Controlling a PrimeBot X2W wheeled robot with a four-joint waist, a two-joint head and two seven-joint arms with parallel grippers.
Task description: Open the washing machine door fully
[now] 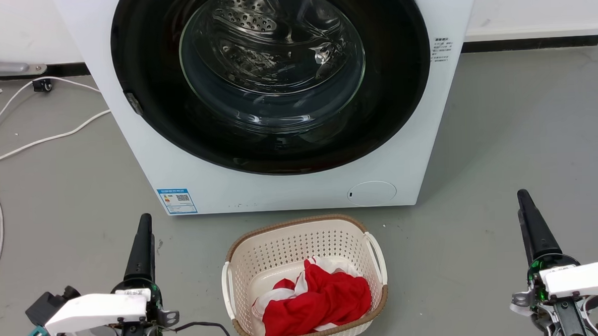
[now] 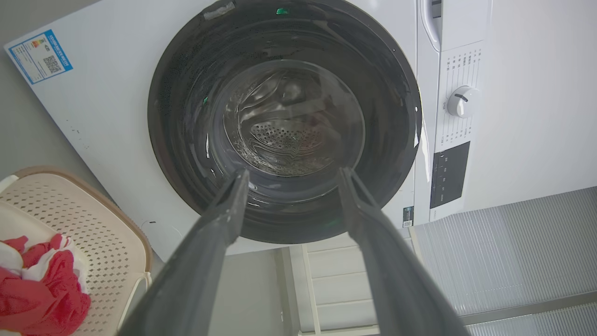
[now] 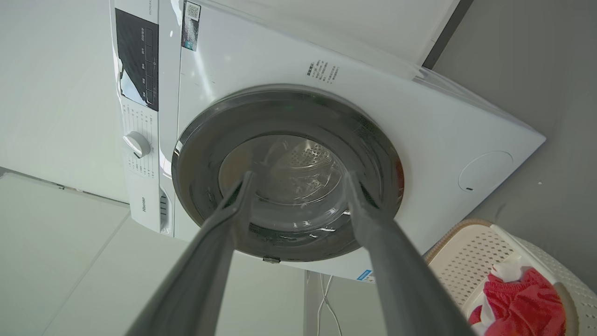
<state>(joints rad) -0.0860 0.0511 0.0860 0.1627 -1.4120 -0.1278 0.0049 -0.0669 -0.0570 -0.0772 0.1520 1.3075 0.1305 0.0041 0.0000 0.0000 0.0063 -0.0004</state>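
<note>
Washing machine door: the washing machine door point(image 1: 272, 70) was big and round, with a shiny black rim and a clear glass bowl in the middle. It lay flat against the front of the white washing machine point(image 1: 127, 160), so it looked shut. The holes of the steel drum showed through the glass.

Door catch: a small grey piece point(image 1: 134, 103) sat on the black rim at the robot's left side.

Left gripper: the left gripper point(image 1: 144, 217) was low at the left of the head view, pointing up toward the machine. In the left wrist view its two dark fingers point(image 2: 210, 242) stood wide apart with nothing between them. It was well away from the door.

Right gripper: the right gripper point(image 1: 522, 194) was low at the right of the head view, also pointing up. In the right wrist view its fingers point(image 3: 387, 261) were spread wide too and held nothing. It was not touching the door.

Basket: a cream basket point(image 1: 301, 224) with little holes stood on the grey floor point(image 1: 504, 128), just in front of the machine and between the two grippers.

Cloth: a red cloth point(image 1: 325, 298) lay bunched inside the basket, with some white cloth mixed in.

Small flap: a small round flap point(image 1: 372, 193) was low on the machine's front, below the door toward the robot's right.

Sticker: a blue sticker point(image 1: 177, 200) was at the lower front corner on the robot's left.

Cable: a white cable point(image 1: 40, 141) curled across the floor to the left of the machine.

Knob: a white knob point(image 2: 459, 100) sat on the panel beside the door in the left wrist view.
</note>
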